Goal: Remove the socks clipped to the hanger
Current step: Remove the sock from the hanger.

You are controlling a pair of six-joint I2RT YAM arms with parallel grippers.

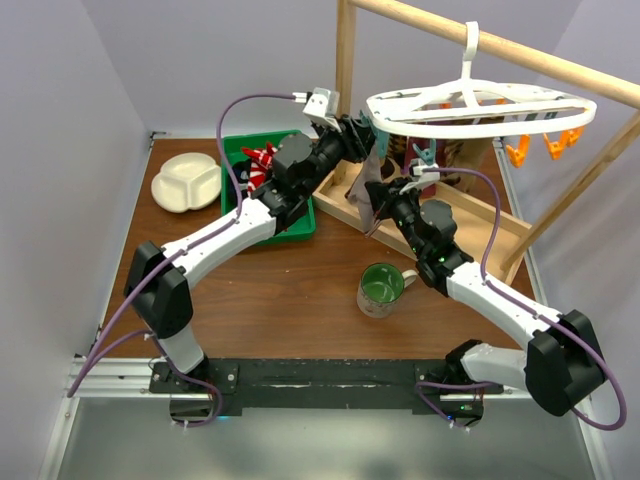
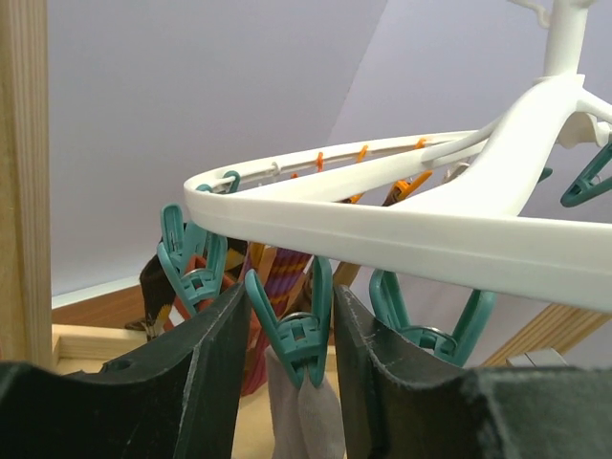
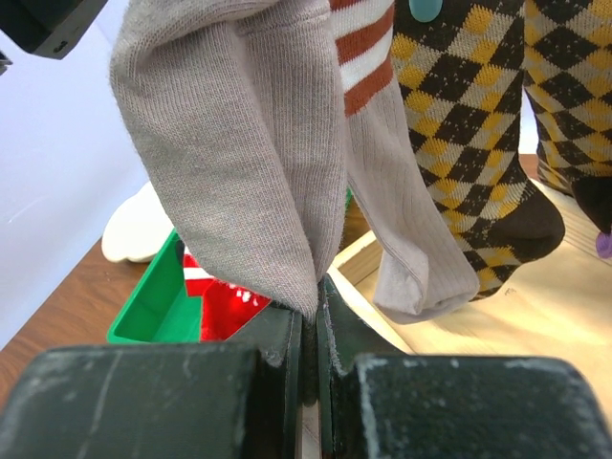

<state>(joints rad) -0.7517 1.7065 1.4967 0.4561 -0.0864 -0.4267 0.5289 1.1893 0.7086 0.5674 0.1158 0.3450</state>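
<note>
While left gripper stands partly open astride the teal clip pinning grey sock at hanger 9 o'clock end, right gripper clamps its lower edge; checkered sock crowds just right of the grey one.

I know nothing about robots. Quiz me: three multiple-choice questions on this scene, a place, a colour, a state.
1. The mug stands: A in the bin; B on the bare table; C on the plate.
2. The clip between the fingers of the left gripper is: A orange; B teal; C white.
3. The right gripper is: A wide open; B holding the mug; C shut on the grey sock.
Answers: B, wood surrounds it; B, the left wrist view shows it; C, it pinches the sock's edge.
</note>
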